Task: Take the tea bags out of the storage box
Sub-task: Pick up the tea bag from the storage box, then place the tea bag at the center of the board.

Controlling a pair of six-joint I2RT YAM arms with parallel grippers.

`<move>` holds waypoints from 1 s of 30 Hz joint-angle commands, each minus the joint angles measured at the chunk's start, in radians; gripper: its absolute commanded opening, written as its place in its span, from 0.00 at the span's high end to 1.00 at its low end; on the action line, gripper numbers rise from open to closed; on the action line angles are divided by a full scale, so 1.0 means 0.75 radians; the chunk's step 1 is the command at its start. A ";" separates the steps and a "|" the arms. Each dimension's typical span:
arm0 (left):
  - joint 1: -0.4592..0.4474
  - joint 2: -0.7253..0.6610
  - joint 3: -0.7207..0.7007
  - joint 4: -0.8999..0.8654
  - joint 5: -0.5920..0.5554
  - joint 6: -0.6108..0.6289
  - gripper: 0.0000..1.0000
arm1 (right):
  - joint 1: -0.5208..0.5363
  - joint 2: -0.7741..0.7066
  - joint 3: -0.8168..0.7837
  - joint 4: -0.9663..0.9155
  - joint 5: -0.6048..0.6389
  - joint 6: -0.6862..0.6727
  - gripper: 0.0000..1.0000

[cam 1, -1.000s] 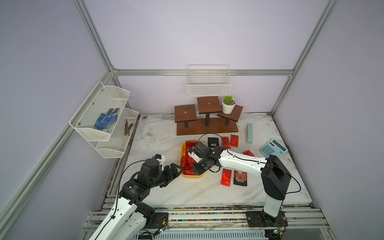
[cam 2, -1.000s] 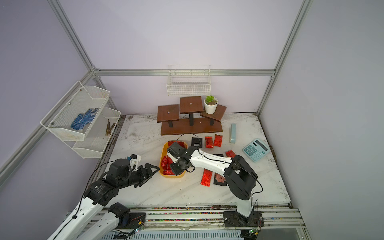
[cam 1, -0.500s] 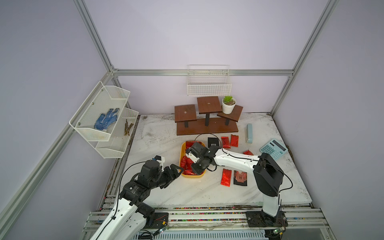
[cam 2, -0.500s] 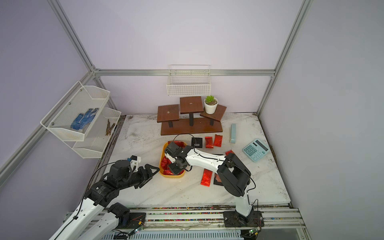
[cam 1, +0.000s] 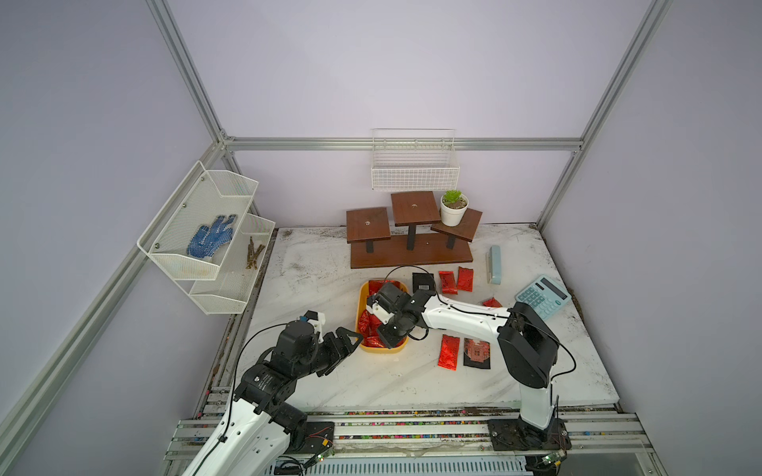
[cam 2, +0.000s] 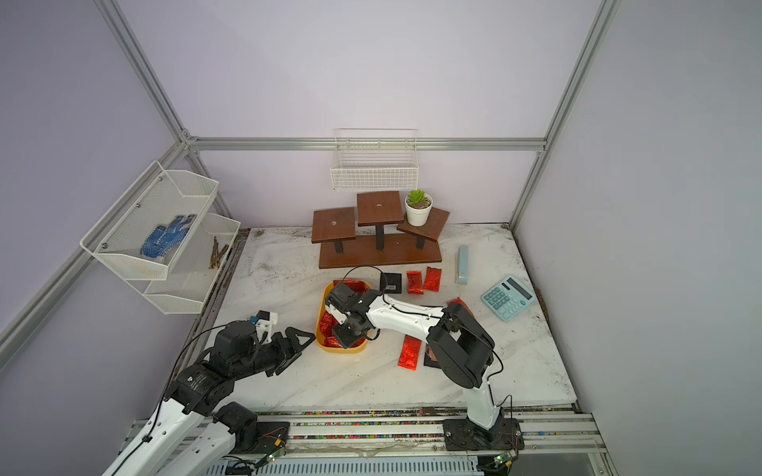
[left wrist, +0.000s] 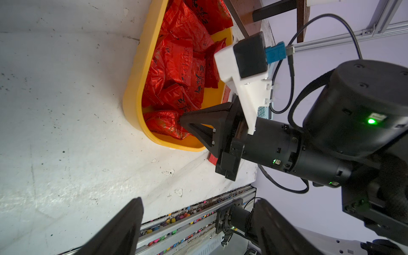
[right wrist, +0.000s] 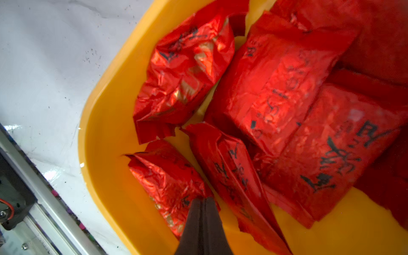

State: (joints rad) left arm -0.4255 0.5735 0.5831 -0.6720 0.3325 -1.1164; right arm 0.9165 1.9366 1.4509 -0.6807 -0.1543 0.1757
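The yellow storage box [cam 1: 381,349] [cam 2: 342,350] lies at mid table and holds several crinkled red foil tea bags [right wrist: 276,88]. My right gripper [right wrist: 203,199] [left wrist: 181,120] reaches down into the box's near end. Its jaws are pressed together on the edge of one red tea bag [right wrist: 167,178]. My left gripper [left wrist: 198,220] [cam 1: 350,336] hovers open just outside the box's near left corner, with nothing between its fingers. Outside the box, to its right, lie a red tea bag [cam 1: 448,351] and a black one [cam 1: 477,353]. More red ones [cam 1: 447,282] and a black one [cam 1: 423,282] lie behind it.
A calculator [cam 1: 543,296] and a pale blue case [cam 1: 494,259] sit at the right. A wooden stepped stand [cam 1: 410,243] with a potted plant [cam 1: 453,206] stands at the back. White wire baskets [cam 1: 206,230] hang on the left wall.
My right gripper has moved toward the box's near end, gone down among the bags and closed. The left arm has stayed where it was.
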 commanded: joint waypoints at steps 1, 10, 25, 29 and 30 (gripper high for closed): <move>0.006 0.001 0.020 0.035 -0.005 -0.007 0.18 | 0.004 -0.127 0.016 0.034 -0.001 0.055 1.00; 0.005 0.037 0.068 0.037 -0.009 0.002 0.18 | -0.051 -0.370 -0.038 0.049 0.046 0.176 1.00; -0.063 0.165 0.125 0.125 -0.009 0.006 0.18 | -0.484 -1.083 -0.703 0.100 0.384 0.504 1.00; -0.108 0.221 0.125 0.184 -0.016 0.002 0.18 | -0.581 -1.229 -0.903 0.109 0.512 0.570 1.00; -0.117 0.232 0.125 0.198 -0.015 0.002 0.18 | -0.602 -1.260 -0.945 0.108 0.539 0.584 1.00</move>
State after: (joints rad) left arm -0.4965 0.7341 0.6380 -0.5983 0.3279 -1.1160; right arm 0.4923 1.0431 0.8051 -0.6106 0.1474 0.5514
